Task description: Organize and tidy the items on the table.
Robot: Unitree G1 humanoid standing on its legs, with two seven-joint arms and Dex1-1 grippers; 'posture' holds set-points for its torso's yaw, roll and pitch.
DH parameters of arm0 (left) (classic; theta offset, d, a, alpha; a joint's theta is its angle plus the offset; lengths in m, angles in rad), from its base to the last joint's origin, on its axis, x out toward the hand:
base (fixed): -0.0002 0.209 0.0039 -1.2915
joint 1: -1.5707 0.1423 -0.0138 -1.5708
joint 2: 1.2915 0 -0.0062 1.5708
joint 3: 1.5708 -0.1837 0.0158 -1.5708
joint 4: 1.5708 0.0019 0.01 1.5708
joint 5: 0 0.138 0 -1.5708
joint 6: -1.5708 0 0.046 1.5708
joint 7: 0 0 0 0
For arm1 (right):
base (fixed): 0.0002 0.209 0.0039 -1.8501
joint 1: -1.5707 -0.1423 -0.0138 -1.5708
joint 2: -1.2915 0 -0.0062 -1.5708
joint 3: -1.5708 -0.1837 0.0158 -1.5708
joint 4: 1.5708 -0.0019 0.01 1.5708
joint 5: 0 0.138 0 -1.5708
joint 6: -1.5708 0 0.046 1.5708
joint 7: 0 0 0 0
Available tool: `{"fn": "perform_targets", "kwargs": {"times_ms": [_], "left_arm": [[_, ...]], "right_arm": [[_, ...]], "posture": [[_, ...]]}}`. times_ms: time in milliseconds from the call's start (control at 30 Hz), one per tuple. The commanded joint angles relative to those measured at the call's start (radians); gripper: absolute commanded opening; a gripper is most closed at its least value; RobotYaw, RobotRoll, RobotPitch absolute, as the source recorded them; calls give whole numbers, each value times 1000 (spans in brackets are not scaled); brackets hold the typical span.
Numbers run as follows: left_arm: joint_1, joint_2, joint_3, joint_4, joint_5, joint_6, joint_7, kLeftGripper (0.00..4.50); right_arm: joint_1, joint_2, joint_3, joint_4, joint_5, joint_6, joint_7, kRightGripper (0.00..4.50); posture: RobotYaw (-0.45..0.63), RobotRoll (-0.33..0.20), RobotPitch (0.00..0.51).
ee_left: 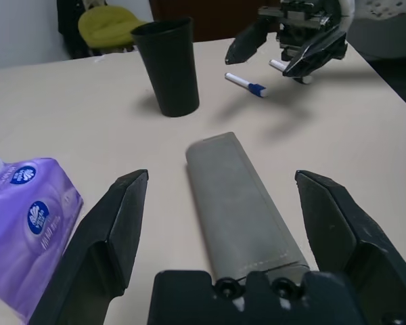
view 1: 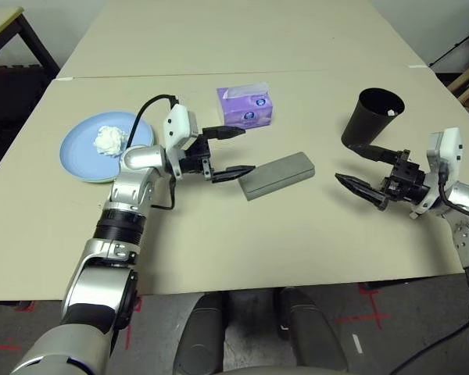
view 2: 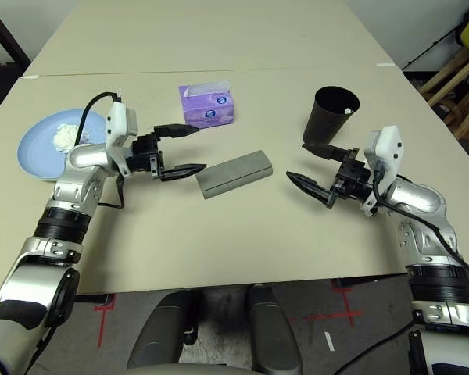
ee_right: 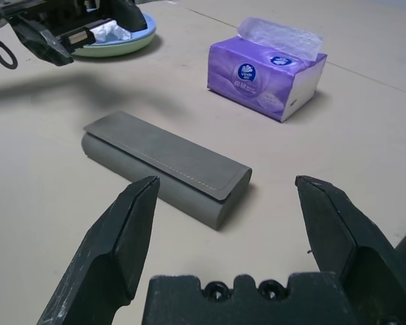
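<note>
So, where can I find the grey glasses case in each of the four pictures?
Left eye view: grey glasses case, centre, just right of the left gripper.
Right eye view: centre, lying slantwise.
Left wrist view: between that gripper's fingers.
Right wrist view: centre left, flap closed.
Shared landmark: purple tissue box, beyond the case.

The beige table (view 1: 242, 242) carries stacked plates (view 1: 82, 168) near its left edge, a tissue box (view 1: 245, 106) and glasses case (view 1: 278, 175) mid-table, a black cup (view 1: 370, 117) and marker (ee_left: 245, 84) toward the right edge.
</note>
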Motion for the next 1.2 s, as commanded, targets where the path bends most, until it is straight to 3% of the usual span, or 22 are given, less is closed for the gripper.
{"fn": "perform_targets", "kwargs": {"times_ms": [33, 333, 533, 800, 1000, 1200], "left_arm": [[6, -2, 1, 9, -12, 5, -9, 4438], [-10, -32, -1, 38, -4, -16, -2, 4438], [20, -33, -49, 6, 2, -33, -88, 4438], [33, -12, -85, 2, -5, -35, -180, 4438], [37, -47, -88, -10, -17, -38, -192, 4438], [45, -62, -88, -31, -12, -33, -180, 4438]], "right_arm": [[26, -10, -21, -21, 10, 4, -6, 4500], [25, -34, -22, -14, -18, -39, -13, 4500], [39, -51, -12, -24, -20, -47, -1, 4500], [7, -163, 21, 16, -72, -104, 124, 4500], [-116, -286, 111, 177, -211, -208, 239, 4500], [-254, -346, 198, 301, -304, -292, 349, 4500]], "posture": [[-4, 0, 173], [-30, 0, 170], [-48, 0, 170], [-61, 0, 170], [-61, 0, 175], [-46, 0, 175]]}}
